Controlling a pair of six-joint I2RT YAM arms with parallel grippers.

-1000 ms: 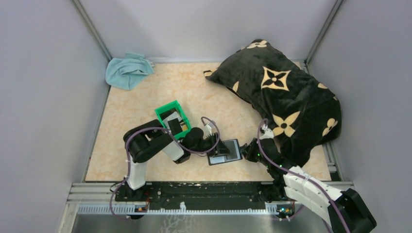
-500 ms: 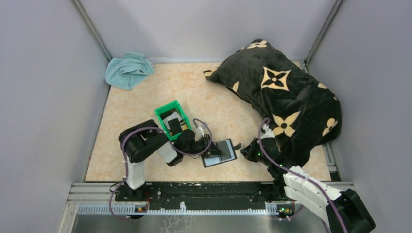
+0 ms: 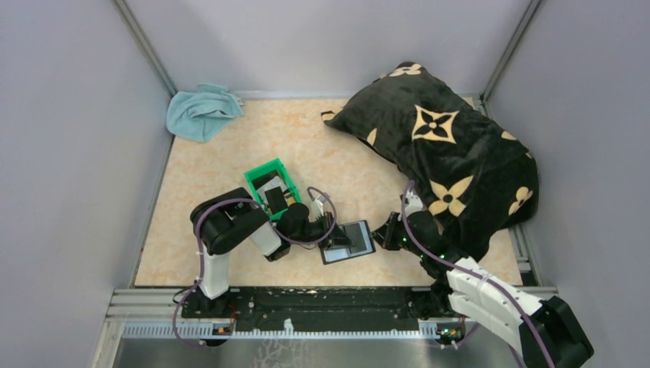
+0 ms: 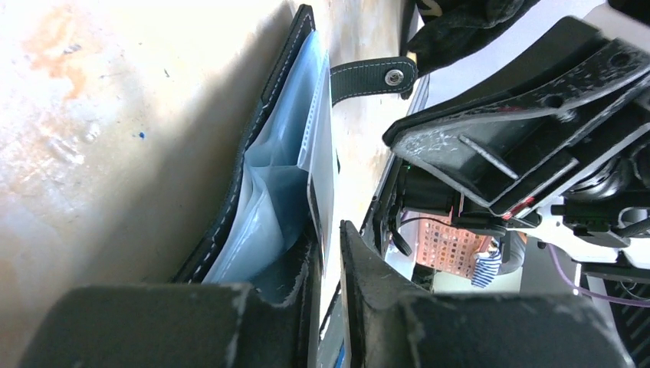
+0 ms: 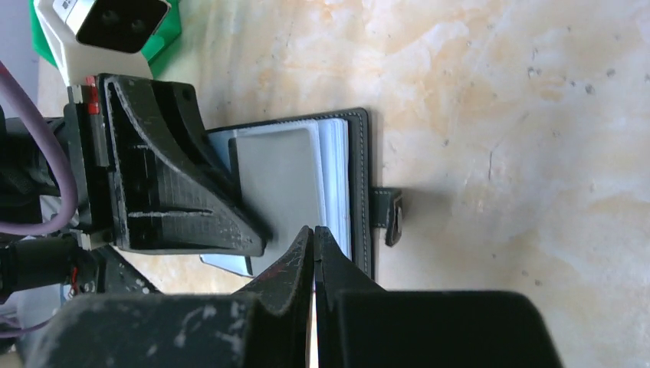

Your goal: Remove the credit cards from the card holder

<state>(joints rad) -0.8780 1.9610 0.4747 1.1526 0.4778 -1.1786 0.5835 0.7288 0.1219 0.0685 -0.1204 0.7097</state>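
Your left end effector (image 4: pixel 328 234) straddles the pale card (image 5: pixel 280 180); grip unclear. The card holder (image 5: pixel 362 192) lies at your clenched right end effector (image 5: pixel 314 232).

The card holder (image 3: pixel 351 242) lies flat on the beige marbled counter (image 3: pixel 230 153), near its front edge, with the grey-blue inside facing up. The left gripper (image 3: pixel 328 244) reaches over its left side, and the right gripper (image 3: pixel 379 231) meets its right edge. Just behind the left arm (image 3: pixel 230 226) sits a green bin (image 3: pixel 260 167) with dark and pale credit cards (image 3: pixel 268 185) inside. A light blue cloth (image 3: pixel 201 112) is bunched in the far left corner. A black pillow (image 3: pixel 441 146) with tan flower marks fills the far right.
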